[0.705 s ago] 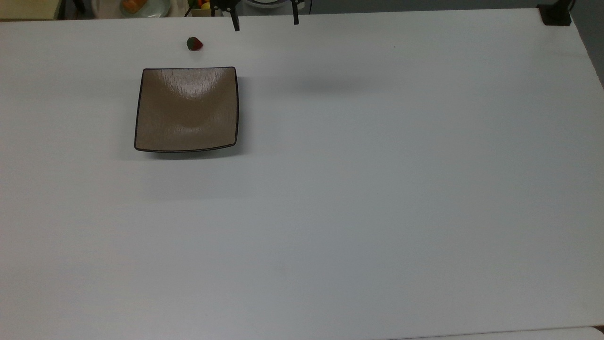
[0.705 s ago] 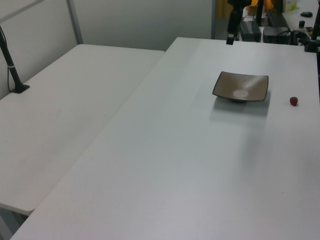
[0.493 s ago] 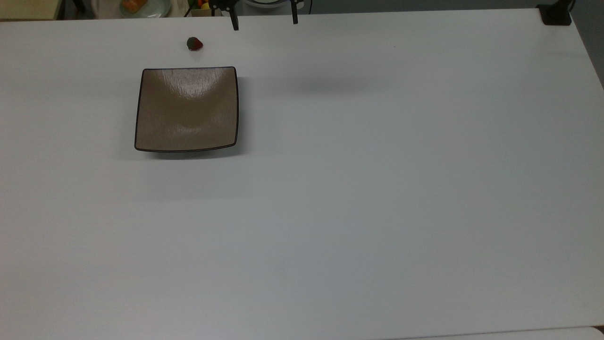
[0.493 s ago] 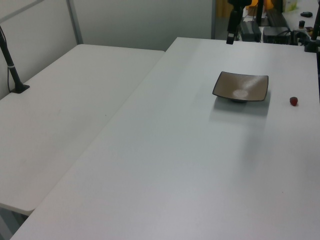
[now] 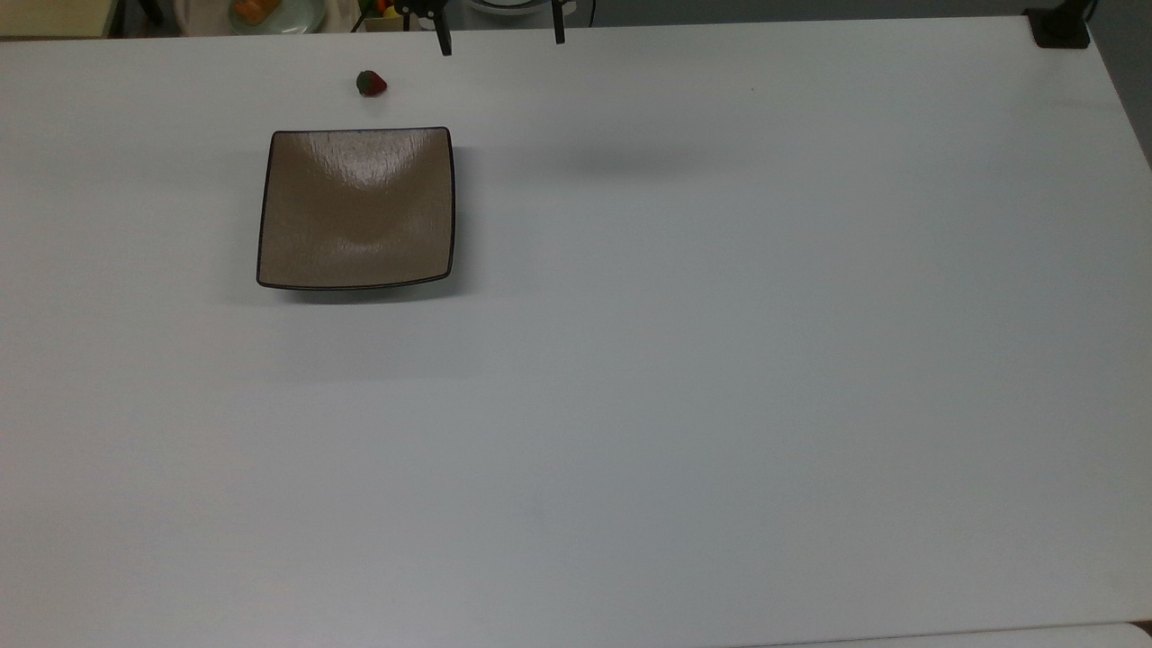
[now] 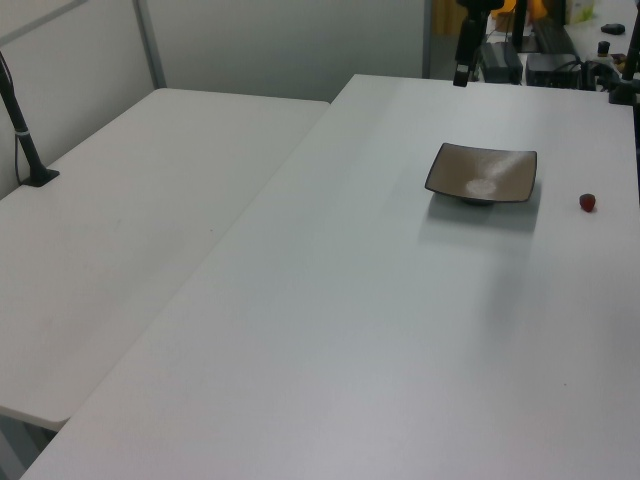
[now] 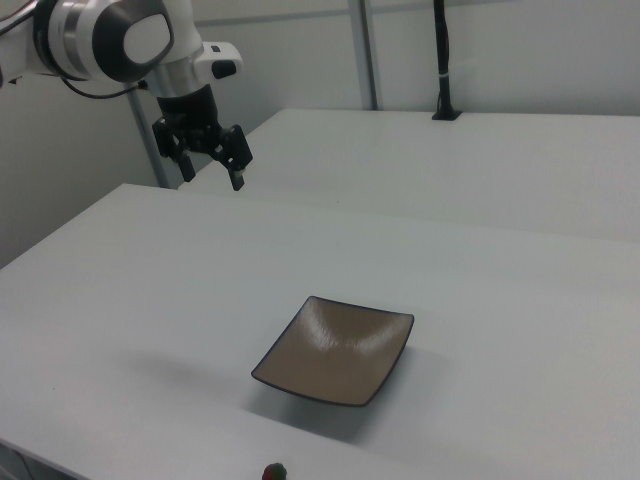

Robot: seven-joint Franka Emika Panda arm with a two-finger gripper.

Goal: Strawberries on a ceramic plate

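Note:
A small red strawberry [image 5: 371, 84] with a green cap lies on the white table, just beyond the far edge of the square tan-brown ceramic plate [image 5: 355, 207]. The plate is bare. In the left view the strawberry [image 6: 588, 202] sits to the right of the plate [image 6: 482, 172]. In the right view the strawberry [image 7: 274, 471] shows at the bottom edge, in front of the plate [image 7: 335, 350]. My gripper [image 5: 501, 38] hangs open and holds nothing at the top view's top edge, to the right of the strawberry. In the right view the gripper [image 7: 212, 172] is high above the table, far behind the plate.
A pale round plate with orange fruit [image 5: 270, 11] sits off the table at the top view's top left. A black mount [image 5: 1060, 27] stands at the table's top right corner. A second white table [image 6: 130, 200] with a black post [image 6: 25, 140] adjoins in the left view.
The gripper has barely moved, still open. The strawberry and plate have not moved.

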